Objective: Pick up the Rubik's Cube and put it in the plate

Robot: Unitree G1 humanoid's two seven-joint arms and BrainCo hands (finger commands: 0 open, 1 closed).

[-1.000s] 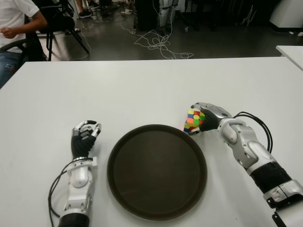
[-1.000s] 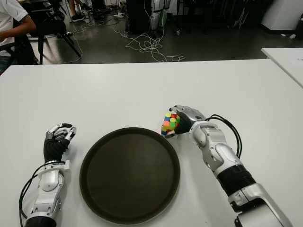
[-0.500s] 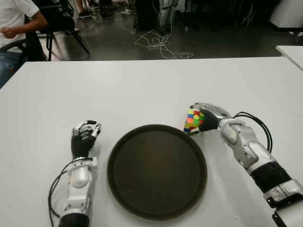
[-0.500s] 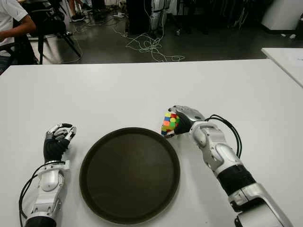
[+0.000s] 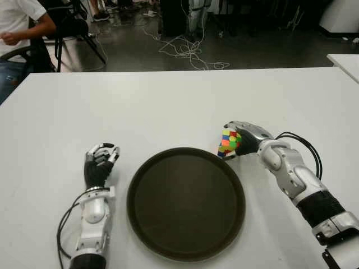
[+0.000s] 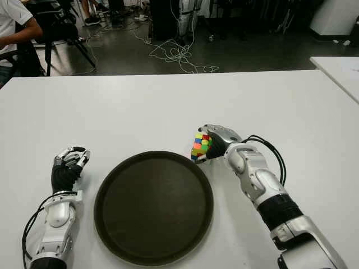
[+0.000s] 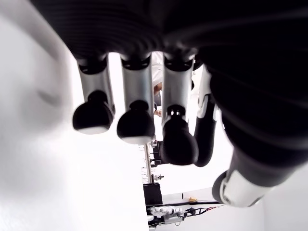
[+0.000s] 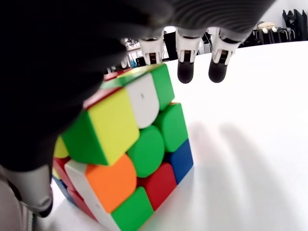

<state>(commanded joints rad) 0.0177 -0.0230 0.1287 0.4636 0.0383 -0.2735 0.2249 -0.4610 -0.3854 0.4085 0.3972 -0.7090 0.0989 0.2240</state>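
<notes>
The Rubik's Cube (image 5: 229,142) is tilted on one edge just off the far right rim of the round dark plate (image 5: 185,202). My right hand (image 5: 249,137) is shut on it from the right, palm against the cube and fingers over its top. In the right wrist view the cube (image 8: 130,154) fills the space under the palm, its lower corner at the white table, with the fingertips (image 8: 186,72) reaching past it. My left hand (image 5: 100,162) shows to the left of the plate with its fingers (image 7: 135,125) curled and nothing in them.
The white table (image 5: 140,106) stretches far behind the plate. A seated person (image 5: 17,28) is beyond its far left corner. Cables (image 5: 188,53) lie on the dark floor behind. A second white table (image 5: 345,61) shows at the right edge.
</notes>
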